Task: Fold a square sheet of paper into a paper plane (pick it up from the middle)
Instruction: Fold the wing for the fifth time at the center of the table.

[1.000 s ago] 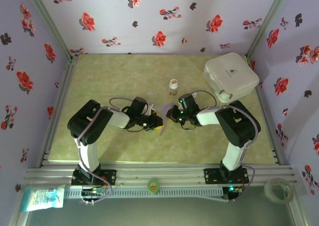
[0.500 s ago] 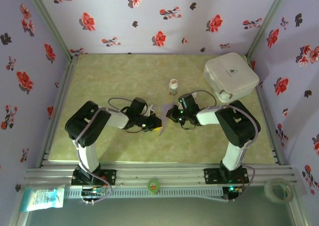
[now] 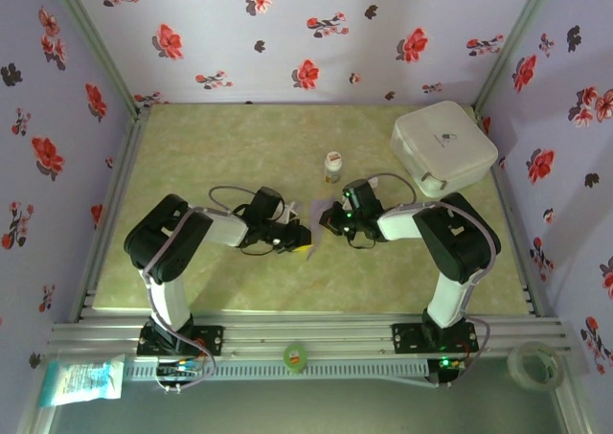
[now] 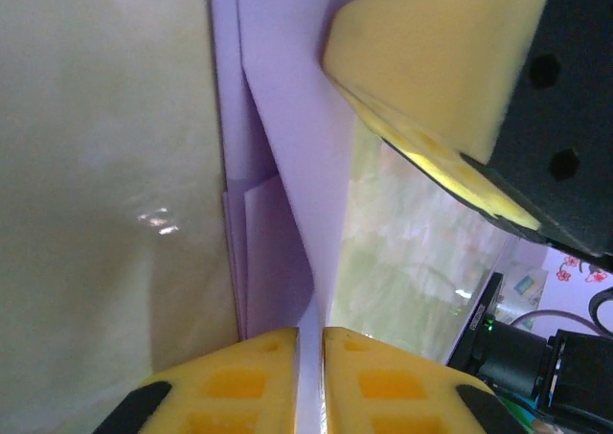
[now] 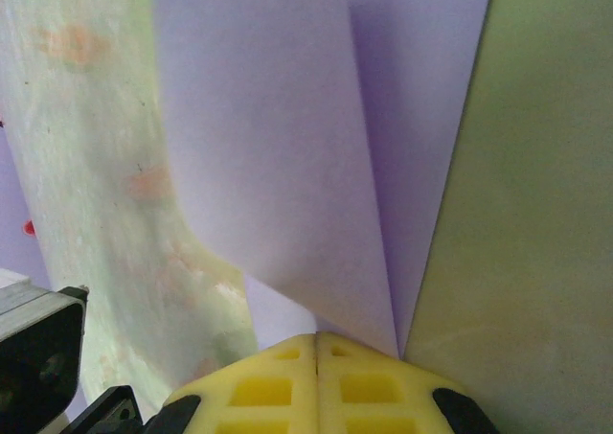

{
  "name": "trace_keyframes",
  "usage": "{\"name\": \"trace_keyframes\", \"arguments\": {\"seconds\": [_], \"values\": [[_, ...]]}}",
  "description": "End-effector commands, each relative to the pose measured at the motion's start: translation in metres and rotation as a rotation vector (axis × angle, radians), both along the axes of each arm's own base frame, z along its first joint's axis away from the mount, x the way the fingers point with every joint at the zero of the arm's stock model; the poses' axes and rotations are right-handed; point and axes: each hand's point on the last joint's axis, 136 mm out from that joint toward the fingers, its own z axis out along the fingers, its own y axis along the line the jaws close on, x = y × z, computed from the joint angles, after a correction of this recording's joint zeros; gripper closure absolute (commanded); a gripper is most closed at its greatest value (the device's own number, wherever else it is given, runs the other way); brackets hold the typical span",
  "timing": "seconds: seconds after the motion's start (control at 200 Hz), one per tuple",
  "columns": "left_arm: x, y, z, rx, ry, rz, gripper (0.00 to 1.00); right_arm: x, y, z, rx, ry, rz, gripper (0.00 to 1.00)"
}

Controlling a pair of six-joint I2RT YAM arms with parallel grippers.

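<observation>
The square sheet of paper is creased into a narrow, pale lilac, layered shape and is held low at the table top between both grippers at mid-table. My left gripper grips its near end. In the left wrist view the yellow pads of the left gripper stand a thin slit apart, and the paper runs down into that slit. My right gripper holds the other end. Its pads press together at the right gripper, and the paper's flaps fan out from them. The right gripper's yellow finger is seen close by.
A small bottle stands just behind the grippers. A white rounded box sits at the back right. On the near rail lie a green roll, a tape roll and a packet. Flowered walls enclose the table.
The left arm has shifted slightly to the front and to the left. The right arm and the paper stay where they were.
</observation>
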Motion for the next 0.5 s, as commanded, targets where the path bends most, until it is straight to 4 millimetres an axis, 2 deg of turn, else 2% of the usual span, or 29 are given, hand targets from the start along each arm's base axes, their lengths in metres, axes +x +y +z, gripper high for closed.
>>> {"name": "trace_keyframes", "arguments": {"seconds": [0.0, 0.11, 0.365, 0.43, 0.495], "values": [[-0.0342, 0.0158, -0.0235, 0.112, 0.113, -0.051, 0.84, -0.0092, -0.0181, -0.0281, -0.104, 0.074, -0.030, 0.94], [-0.0372, 0.0194, -0.0264, 0.148, 0.110, -0.069, 0.85, -0.0077, -0.0176, -0.0269, -0.106, 0.071, -0.029, 0.94], [-0.0390, 0.0213, -0.0253, 0.162, 0.101, -0.077, 0.99, -0.0088, -0.0185, -0.0284, -0.114, 0.075, -0.025, 0.95], [-0.0415, 0.0223, -0.0238, 0.167, 0.100, -0.087, 0.97, -0.0090, -0.0197, -0.0288, -0.119, 0.079, -0.031, 0.95], [-0.0435, 0.0246, -0.0224, 0.175, 0.095, -0.093, 0.87, -0.0091, -0.0205, -0.0297, -0.124, 0.079, -0.034, 0.95]]}}
